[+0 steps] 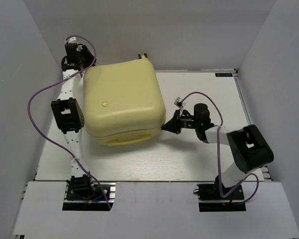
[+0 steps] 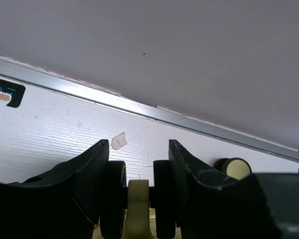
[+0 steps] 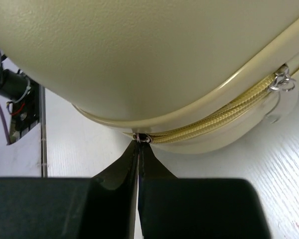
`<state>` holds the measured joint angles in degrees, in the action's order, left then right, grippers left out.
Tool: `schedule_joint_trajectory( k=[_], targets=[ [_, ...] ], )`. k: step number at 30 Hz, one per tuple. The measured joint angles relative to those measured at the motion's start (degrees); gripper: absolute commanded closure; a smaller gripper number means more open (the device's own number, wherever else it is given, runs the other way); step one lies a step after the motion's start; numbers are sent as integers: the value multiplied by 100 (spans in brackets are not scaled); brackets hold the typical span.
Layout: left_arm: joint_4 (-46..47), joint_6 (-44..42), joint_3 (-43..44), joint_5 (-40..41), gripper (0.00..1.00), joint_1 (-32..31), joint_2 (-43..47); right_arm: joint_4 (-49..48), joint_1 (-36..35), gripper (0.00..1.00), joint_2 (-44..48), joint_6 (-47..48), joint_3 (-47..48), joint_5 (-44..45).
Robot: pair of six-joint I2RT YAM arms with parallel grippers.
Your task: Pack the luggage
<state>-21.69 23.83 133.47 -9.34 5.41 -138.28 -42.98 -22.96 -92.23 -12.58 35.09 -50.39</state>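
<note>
From above, the luggage (image 1: pixel 123 102), a pale yellow hard-shell suitcase, is lying shut on the white table (image 1: pixel 199 159), toward its left side. The left gripper (image 1: pixel 83 64) is reaching in at the suitcase's far left corner, and the right gripper (image 1: pixel 165 127) is meeting its near right corner. In the left wrist view, the black fingers (image 2: pixel 89 184) are straddling a caster wheel (image 2: pixel 138 199) of the suitcase at a middling width. They are lying against its two black tires and appear to be clasping it. Two more casters (image 2: pixel 234 168) are showing to the right of it, and a scrap of tape (image 2: pixel 119 141) is lying on the table just beyond it. In the right wrist view, the jaws are pressing fully together, their tips pinching the small metal ring (image 3: pixel 142 138) on the suitcase's zipper (image 3: pixel 214 119). A second zipper pull (image 3: pixel 281 84) is hanging further right along the same seam.
</note>
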Motion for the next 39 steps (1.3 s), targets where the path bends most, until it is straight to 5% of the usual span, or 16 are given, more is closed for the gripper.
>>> schedule_joint_trajectory(
  k=[8,14,21,22,23,24,29,33,39],
  targets=[
    [146,-101,-9,249,81,-11,-4,813,-118,100,118,411,299,815],
    [212,-68,-9,898,100,-9,-15,981,-173,100,66,791,568,3620],
    [251,538,-74,682,100,-199,-28,761,-133,100,-210,1014,800,5882],
    [251,584,-74,675,95,-223,-31,732,-103,100,-267,1045,846,5982],
    [238,621,-74,664,43,-238,-33,721,-59,100,-334,1073,916,6043],
    [208,649,-74,636,3,-240,-33,717,-17,100,-385,1126,977,6048],
    [26,590,-166,404,0,-249,79,730,133,100,-448,1248,1082,5888],
    [-540,448,-271,992,0,-326,393,728,157,100,-448,1274,1082,5860],
    [-2284,299,-614,1777,0,-321,1462,732,162,100,-435,1158,1082,5829]
  ],
)
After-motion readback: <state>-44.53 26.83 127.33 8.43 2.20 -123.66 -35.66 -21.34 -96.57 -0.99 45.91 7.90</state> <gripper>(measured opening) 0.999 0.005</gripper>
